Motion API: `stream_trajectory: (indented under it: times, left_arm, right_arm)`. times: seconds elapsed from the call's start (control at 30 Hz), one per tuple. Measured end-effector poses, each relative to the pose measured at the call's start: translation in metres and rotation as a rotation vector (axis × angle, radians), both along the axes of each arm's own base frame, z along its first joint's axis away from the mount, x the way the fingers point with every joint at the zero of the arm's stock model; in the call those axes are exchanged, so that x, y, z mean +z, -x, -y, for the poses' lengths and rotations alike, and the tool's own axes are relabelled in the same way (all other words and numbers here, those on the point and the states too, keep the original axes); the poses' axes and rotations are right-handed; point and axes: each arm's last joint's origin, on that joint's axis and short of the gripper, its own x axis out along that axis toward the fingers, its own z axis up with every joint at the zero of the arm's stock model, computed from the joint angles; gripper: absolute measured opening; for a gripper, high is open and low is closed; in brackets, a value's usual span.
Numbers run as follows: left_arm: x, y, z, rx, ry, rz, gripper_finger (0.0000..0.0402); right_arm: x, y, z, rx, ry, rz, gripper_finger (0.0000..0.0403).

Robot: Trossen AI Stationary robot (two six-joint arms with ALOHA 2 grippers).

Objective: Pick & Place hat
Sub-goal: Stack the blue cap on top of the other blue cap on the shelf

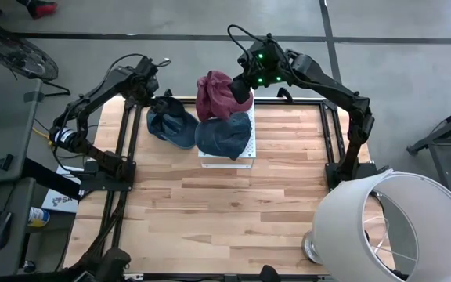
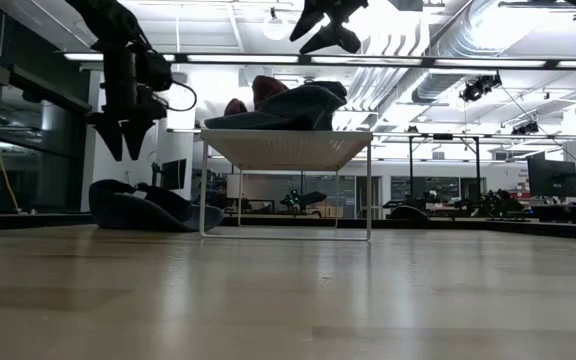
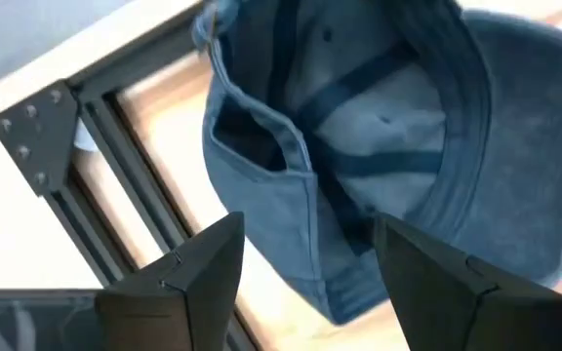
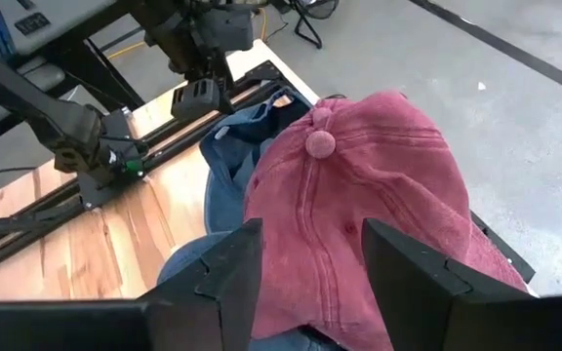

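Bright ceiling strip lights [image 2: 268, 62] wash the room evenly and glare white in the low view, leaving the arms as dark silhouettes and a soft sheen on the blurred near bench [image 2: 288, 300], while overhead shadows stay faint and short.

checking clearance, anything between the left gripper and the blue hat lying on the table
Nothing: the left wrist view shows the open left gripper directly over the blue hat.

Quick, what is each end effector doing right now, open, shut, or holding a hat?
Left end effector: open, empty, above the blue hat on the table.
Right end effector: open, empty, above the red hat.
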Motion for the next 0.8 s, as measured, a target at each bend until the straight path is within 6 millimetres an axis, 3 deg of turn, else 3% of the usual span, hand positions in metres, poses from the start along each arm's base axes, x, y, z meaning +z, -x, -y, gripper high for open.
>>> stream_trajectory:
  times: [0.3,0.6,0.8]
  left_arm:
    - [-0.008,-0.007,0.005,0.059,0.070,-0.036,0.0225]
    - [-0.035,-0.015,0.017,0.097,0.045,-0.139,0.0225]
    - [-0.040,-0.016,0.013,0.129,-0.014,-0.126,0.0225]
  right_arm:
    - [0.000,0.000,-0.001,0.001,-0.002,0.000,0.0170]
    - [0.000,0.000,-0.001,0.002,-0.003,0.000,0.0169]
    - [0.000,0.000,-0.001,0.013,-0.010,0.003,0.0169]
